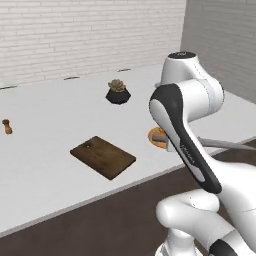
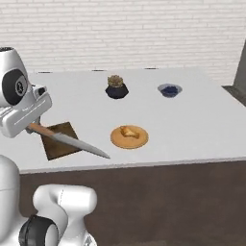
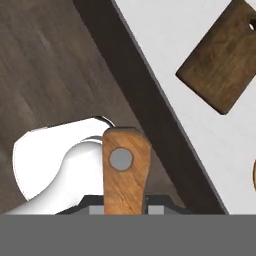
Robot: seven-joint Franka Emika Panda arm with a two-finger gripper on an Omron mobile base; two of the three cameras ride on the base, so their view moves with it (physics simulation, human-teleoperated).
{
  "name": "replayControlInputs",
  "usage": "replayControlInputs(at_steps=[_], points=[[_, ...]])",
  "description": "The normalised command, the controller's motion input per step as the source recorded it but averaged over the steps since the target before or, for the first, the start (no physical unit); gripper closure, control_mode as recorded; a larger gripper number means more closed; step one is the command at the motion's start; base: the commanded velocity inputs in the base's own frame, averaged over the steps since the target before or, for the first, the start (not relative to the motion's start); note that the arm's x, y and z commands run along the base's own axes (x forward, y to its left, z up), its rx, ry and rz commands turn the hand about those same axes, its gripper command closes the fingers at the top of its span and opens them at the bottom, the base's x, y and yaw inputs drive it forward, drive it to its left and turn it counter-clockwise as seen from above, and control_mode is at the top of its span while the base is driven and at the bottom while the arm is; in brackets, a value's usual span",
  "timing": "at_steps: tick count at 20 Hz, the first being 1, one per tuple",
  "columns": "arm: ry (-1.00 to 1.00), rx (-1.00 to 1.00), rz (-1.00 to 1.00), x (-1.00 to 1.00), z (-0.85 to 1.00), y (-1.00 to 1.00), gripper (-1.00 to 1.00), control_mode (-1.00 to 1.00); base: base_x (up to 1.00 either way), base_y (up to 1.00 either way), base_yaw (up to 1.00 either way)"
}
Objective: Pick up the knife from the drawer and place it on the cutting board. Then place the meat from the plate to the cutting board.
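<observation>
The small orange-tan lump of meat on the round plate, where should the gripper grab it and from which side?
Probably across the middle of the small orange-tan lump of meat, coming straight down from above. It lies low and flat on the round orange plate, so a side approach would likely hit the rim. The gripper first has to put down the wooden-handled knife it holds.

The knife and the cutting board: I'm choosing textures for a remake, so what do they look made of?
The knife: its handle looks like light brown wood with visible grain and a grey metal-looking rivet; its blade looks like smooth grey steel, matte here. The cutting board: apparently dark brown wood, streaky grain, dull finish. Since everything is rendered, these are looks only.
</observation>
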Motion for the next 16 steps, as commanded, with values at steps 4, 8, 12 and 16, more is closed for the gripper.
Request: replayControlInputs(at_steps=[4, 8, 12, 16], points=[[0.0, 0.0, 0.0, 0.0, 0.0, 0.0, 1.0, 1.0, 0.79, -0.41, 0.57], [0.0, 0.0, 0.0, 0.0, 0.0, 0.0, 1.0, 1.0, 0.98, -0.34, 0.34], [0.0, 0.0, 0.0, 0.0, 0.0, 0.0, 1.0, 1.0, 1.0, -0.13, 0.11], [0.24, 0.06, 0.12, 1.0, -0.55, 0.01, 1.0, -1.0, 0.0, 0.0, 0.0]])
